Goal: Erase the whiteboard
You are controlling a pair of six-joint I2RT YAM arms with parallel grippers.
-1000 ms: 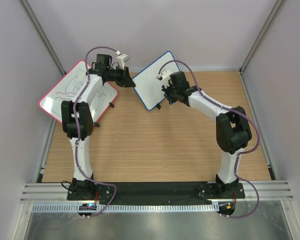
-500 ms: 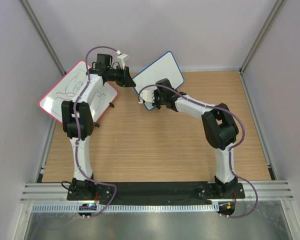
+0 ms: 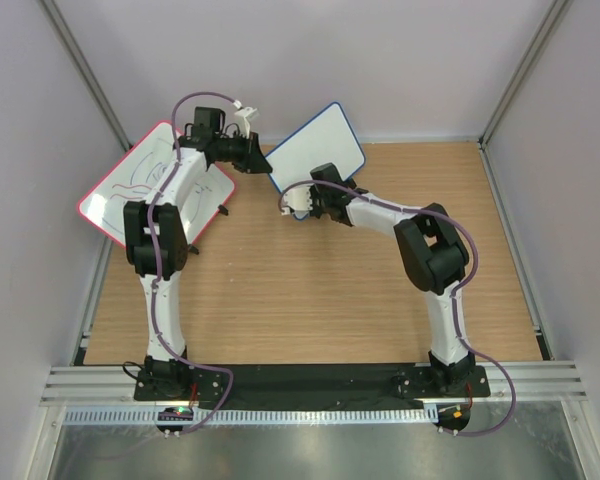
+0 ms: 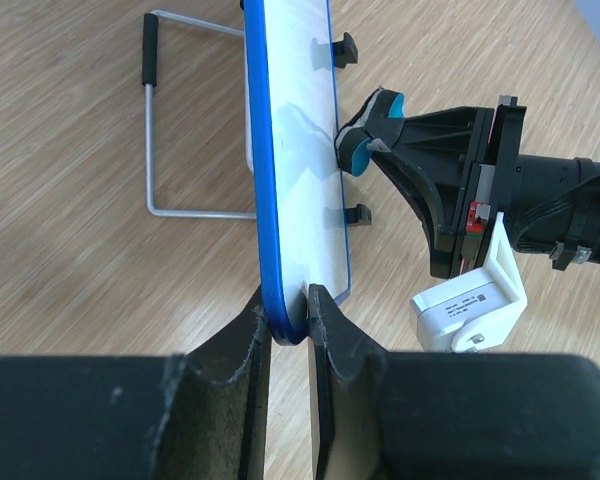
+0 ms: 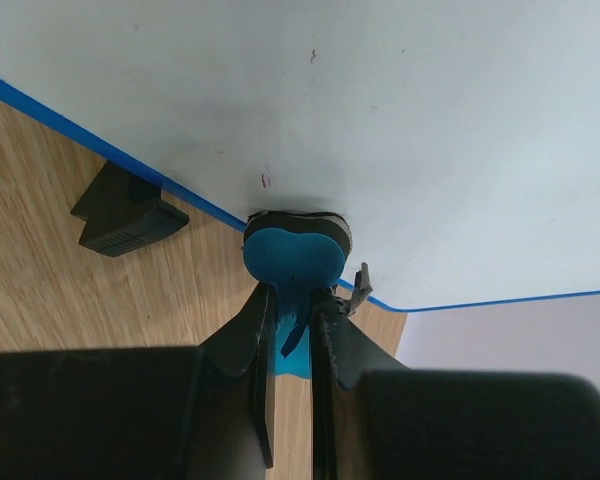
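Note:
The blue-framed whiteboard (image 3: 320,148) stands tilted at the back of the table. My left gripper (image 3: 258,160) is shut on its left corner; in the left wrist view the jaws (image 4: 290,308) pinch the blue frame (image 4: 263,180). My right gripper (image 3: 302,206) is shut on a blue eraser (image 5: 292,255) and presses its dark pad against the board's white face (image 5: 400,110) near the lower edge. The eraser also shows in the left wrist view (image 4: 363,140). Two tiny red specks (image 5: 265,180) remain on the face beside the eraser.
A larger red-framed whiteboard (image 3: 115,190) with scribbles leans at the back left behind my left arm. The blue board's black foot (image 5: 125,215) and wire kickstand (image 4: 150,130) rest on the wooden table (image 3: 310,300). Grey walls enclose the table.
My right gripper with the eraser swept from the board's right middle down-left to its lower edge, then held there. The board stayed almost still. The left gripper kept its hold.

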